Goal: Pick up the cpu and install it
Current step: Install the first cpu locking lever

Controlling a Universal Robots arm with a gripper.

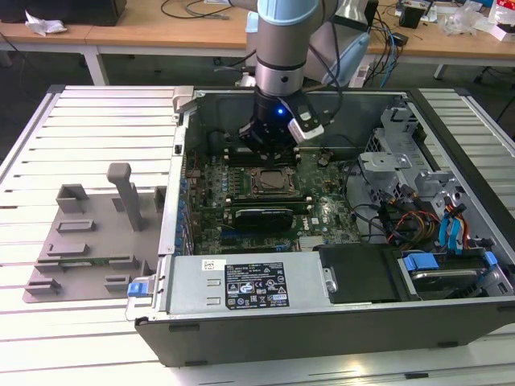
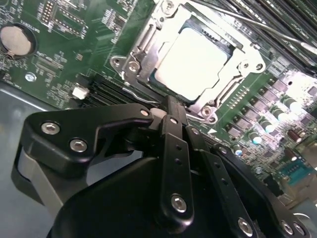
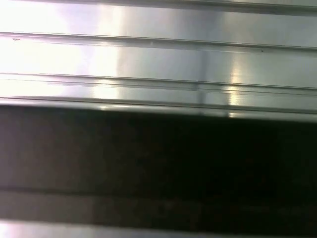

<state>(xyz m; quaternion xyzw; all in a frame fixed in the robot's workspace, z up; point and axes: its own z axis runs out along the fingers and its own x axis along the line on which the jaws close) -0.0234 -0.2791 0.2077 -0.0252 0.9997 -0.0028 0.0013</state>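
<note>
1. In the second wrist view, the cpu (image 2: 195, 62) lies flat inside the socket frame (image 2: 141, 59) on the motherboard (image 2: 74, 44), just beyond my gripper (image 2: 171, 111). The black fingers (image 2: 173, 148) look pressed together and pinch nothing.
2. The exterior view shows my gripper (image 1: 272, 149) hanging over the socket inside the open computer case (image 1: 338, 322), with the grey fixture plate (image 1: 88, 241) at that view's left.
3. The cpu is a pale, silvery square with a plain top.

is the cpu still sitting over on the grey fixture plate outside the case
No: in the second wrist view the cpu lies inside the socket frame on the motherboard, in the case.
</note>
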